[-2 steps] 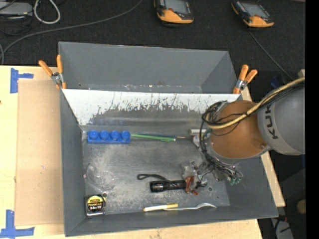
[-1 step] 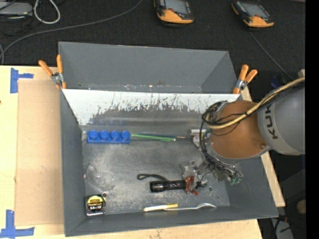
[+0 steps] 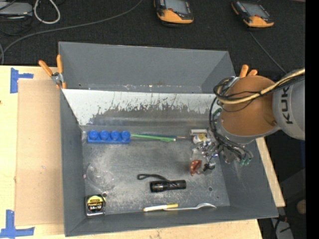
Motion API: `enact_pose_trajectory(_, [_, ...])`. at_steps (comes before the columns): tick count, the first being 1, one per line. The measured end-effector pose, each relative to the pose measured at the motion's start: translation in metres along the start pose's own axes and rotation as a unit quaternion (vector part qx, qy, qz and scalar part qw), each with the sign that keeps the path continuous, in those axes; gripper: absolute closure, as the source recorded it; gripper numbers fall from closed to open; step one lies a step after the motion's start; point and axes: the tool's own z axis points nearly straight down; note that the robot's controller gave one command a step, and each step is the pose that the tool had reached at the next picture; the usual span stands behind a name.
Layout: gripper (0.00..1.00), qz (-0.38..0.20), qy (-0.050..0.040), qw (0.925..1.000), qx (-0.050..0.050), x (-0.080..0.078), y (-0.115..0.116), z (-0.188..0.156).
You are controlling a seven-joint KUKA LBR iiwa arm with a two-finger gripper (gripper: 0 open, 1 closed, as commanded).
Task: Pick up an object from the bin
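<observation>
My gripper (image 3: 206,154) hangs low over the bin's right side, under the arm's orange cover. A small reddish-brown thing (image 3: 194,167) sits right at its lower tip; whether it is gripped or lying on the floor I cannot tell. Just behind the gripper, by the back wall, lies a small white and yellow piece (image 3: 198,133). A black flashlight (image 3: 168,185) with a black lanyard lies on the floor to the gripper's lower left.
A blue row of knobs with a green stick (image 3: 109,136) lies along the back wall. A yellow and black tape measure (image 3: 95,203) sits at the front left, and a utensil with a pale yellow handle (image 3: 174,207) lies along the front. The arm covers the bin's right wall.
</observation>
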Motion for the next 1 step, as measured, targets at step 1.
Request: enact_pose_trajectory(1, [1.0, -0.046, 0.003, 0.999, -0.001, 0.0255, 0.0211, -0.071])
